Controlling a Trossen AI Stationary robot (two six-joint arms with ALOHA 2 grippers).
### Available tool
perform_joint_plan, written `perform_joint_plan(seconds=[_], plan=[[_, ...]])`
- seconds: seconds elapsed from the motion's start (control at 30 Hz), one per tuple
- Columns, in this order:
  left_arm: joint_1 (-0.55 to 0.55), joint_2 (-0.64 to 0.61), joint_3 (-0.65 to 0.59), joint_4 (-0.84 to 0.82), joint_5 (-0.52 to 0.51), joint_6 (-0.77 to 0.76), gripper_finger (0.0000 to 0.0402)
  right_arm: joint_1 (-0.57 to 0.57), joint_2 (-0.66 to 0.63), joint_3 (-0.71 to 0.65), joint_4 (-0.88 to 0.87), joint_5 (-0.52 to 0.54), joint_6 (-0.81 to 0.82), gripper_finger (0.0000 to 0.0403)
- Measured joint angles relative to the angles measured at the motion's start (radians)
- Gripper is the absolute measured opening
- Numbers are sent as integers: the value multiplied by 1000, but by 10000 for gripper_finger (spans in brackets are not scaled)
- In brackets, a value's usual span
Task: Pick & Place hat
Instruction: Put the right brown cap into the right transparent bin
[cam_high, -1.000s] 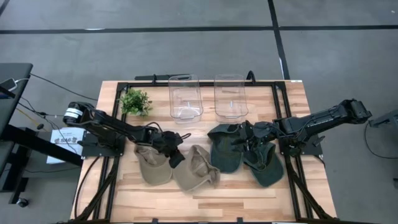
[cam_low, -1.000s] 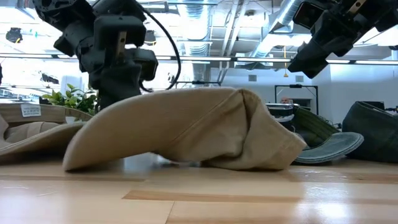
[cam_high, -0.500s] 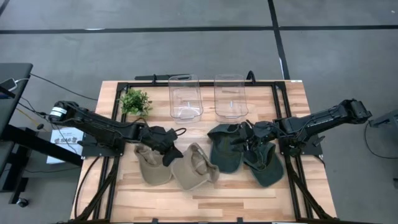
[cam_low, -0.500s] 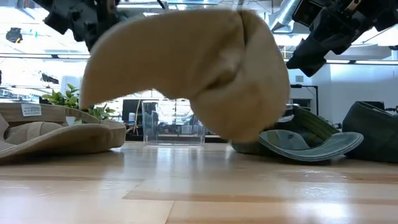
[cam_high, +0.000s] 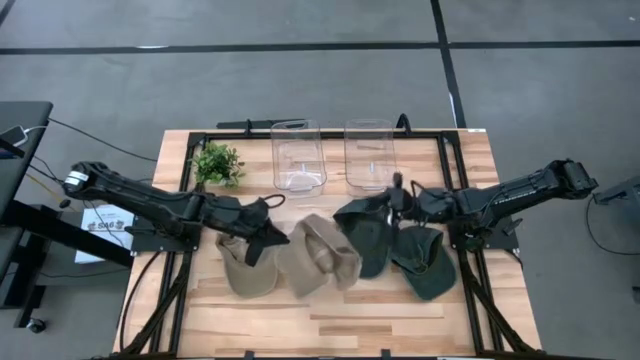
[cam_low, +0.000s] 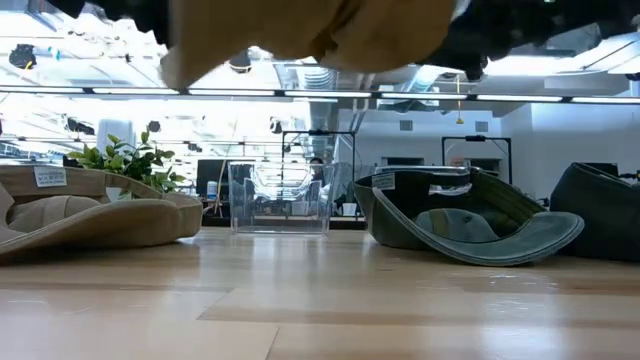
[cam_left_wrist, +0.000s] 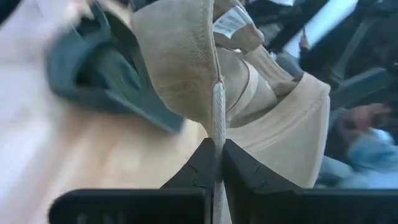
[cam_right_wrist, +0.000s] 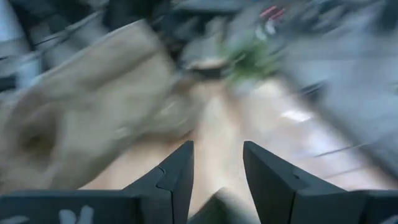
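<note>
The left end effector (cam_left_wrist: 217, 163) is clamped shut on the thin brim edge of a tan hat (cam_high: 318, 262), with the cloth pinched flat between the two fingers as the left wrist view shows. The hat hangs clear of the desk (cam_high: 400, 310) near its middle, crown sagging below the pinch; in the low view only its underside shows along the top of the frame, with bare wood beneath it.

The hat looks light and entirely soft: it folds and droops from one pinch point, so it will likely swing and change shape as it is carried. The stitched brim edge is probably the best place to hold it, being flatter and firmer than the crown, and the cloth is not slippery or fragile. A second tan hat (cam_high: 245, 268) lies on the desk toward the left edge, just beside the lifted one.

The left arm reaches in low from the left edge of the desk, stretched nearly straight toward the centre, wrist tipped down.

The right end effector (cam_high: 393, 200) sits with its fingers parted and, as far as can be told, nothing between them, over the dark green hats (cam_high: 400, 250) on the right half of the desk. Its arm extends from the right edge. Two clear bins (cam_high: 335, 155) stand side by side near the far edge, with a small plant (cam_high: 217, 163) toward the far-left corner.
</note>
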Motion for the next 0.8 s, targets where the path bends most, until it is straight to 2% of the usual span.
perform_joint_plan(seconds=[0.17, 0.3, 0.47, 0.67, 0.8], plan=[[0, -44, 0, 8, -187, 182, 13, -11, 0, 0, 173, 332, -93, 129], [2, -54, 0, 81, -353, 324, 13, -52, 8, 0, 273, 469, -131, 127], [8, -49, 0, 174, -378, 420, 13, -130, 67, 0, 329, 530, -142, 113], [8, -49, 0, 179, -379, 429, 13, -221, 185, 25, 383, 524, -134, 86], [8, -49, 0, 179, -386, 425, 14, -225, 274, 94, 384, 480, -113, 72]])
